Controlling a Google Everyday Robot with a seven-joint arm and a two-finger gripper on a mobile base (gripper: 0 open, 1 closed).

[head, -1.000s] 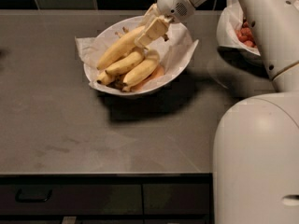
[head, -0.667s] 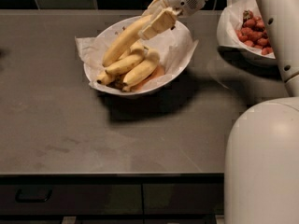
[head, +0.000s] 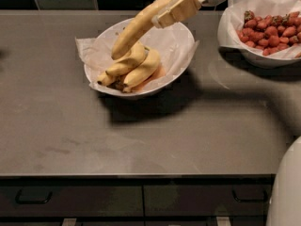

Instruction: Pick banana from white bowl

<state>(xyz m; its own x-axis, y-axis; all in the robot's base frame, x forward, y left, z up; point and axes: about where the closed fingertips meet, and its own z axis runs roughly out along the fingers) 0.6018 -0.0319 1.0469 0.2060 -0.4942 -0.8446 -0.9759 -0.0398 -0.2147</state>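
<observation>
The long yellow banana (head: pixel 136 29) hangs tilted above the white bowl (head: pixel 181 44), its lower end near the two shorter bananas (head: pixel 134 67) that lie in the bowl. My gripper (head: pixel 175 9) is at the top of the view, over the bowl's far rim, shut on the banana's upper end. The bowl is lined with crinkled white paper and shows an orange patch (head: pixel 157 73) beside the short bananas.
A second paper-lined white bowl of red strawberries (head: pixel 268 29) stands at the right on the grey counter (head: pixel 141 135). The robot's white body (head: pixel 287 192) fills the lower right corner. Dark drawers run along the counter's front edge.
The gripper has risen with the long banana, lifting it off the other two bananas. The arm and robot body have moved to the right and out of much of the view.
</observation>
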